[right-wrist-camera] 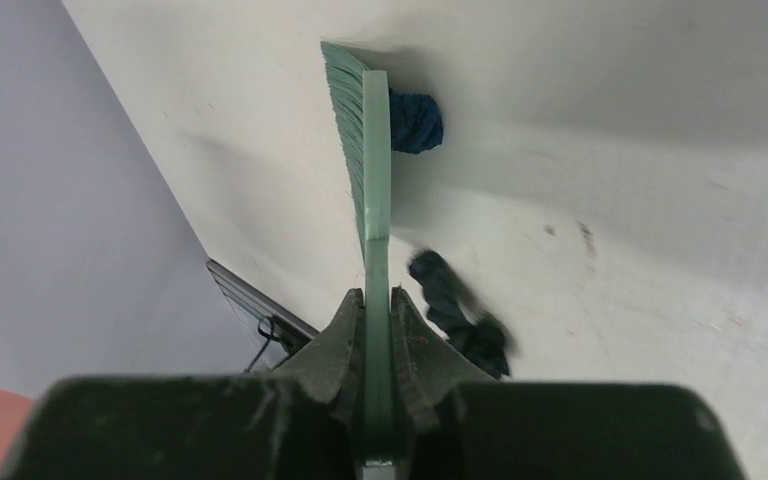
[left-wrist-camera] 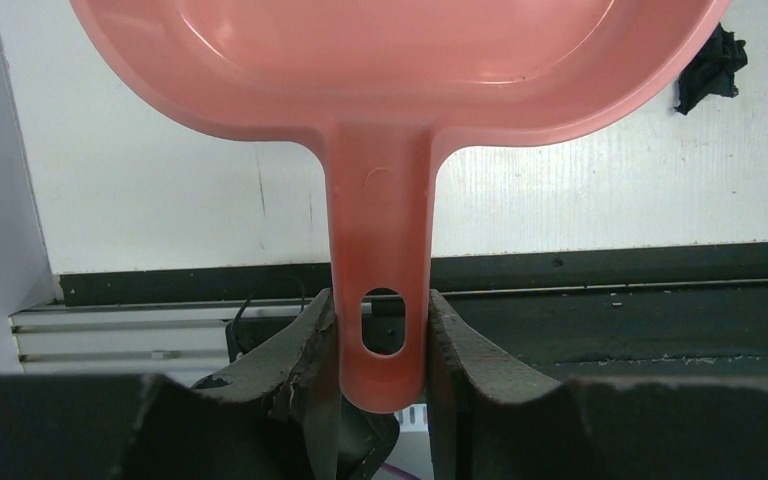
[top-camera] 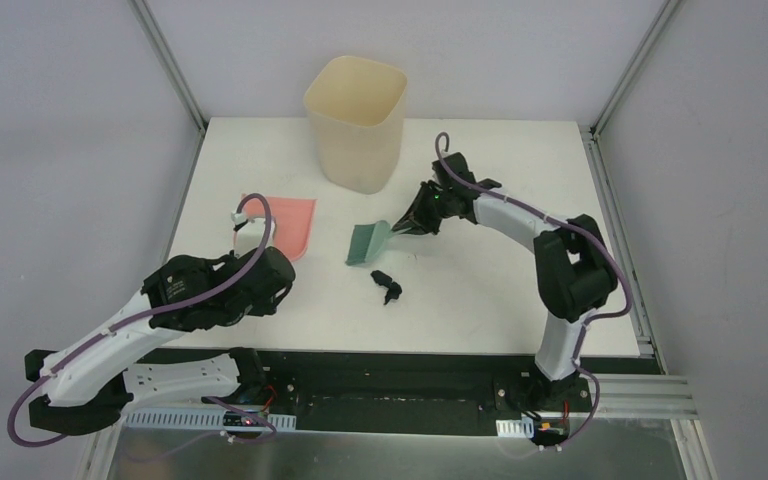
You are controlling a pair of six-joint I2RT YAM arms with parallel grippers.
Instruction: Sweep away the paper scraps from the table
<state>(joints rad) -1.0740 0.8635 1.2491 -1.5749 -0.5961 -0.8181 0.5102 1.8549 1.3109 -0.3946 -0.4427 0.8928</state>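
My left gripper (left-wrist-camera: pixel 380 335) is shut on the handle of the pink dustpan (left-wrist-camera: pixel 400 60), which is held over the left part of the white table (left-wrist-camera: pixel 160 190); from above the dustpan (top-camera: pixel 292 225) lies beyond that gripper (top-camera: pixel 272 262). My right gripper (right-wrist-camera: pixel 378 300) is shut on the green hand brush (right-wrist-camera: pixel 365 150), whose head (top-camera: pixel 370 243) sits at mid table by that gripper (top-camera: pixel 406 226). A black paper scrap (top-camera: pixel 388 287) lies just in front of the brush and also shows in both wrist views (left-wrist-camera: pixel 710 70) (right-wrist-camera: pixel 460 310). A dark blue scrap (right-wrist-camera: pixel 415 122) rests against the brush head.
A tall beige bin (top-camera: pixel 355 120) stands at the back middle of the table, just behind the brush and the right arm. Metal posts rise at the rear corners. A black rail (left-wrist-camera: pixel 610 270) runs along the table's near edge.
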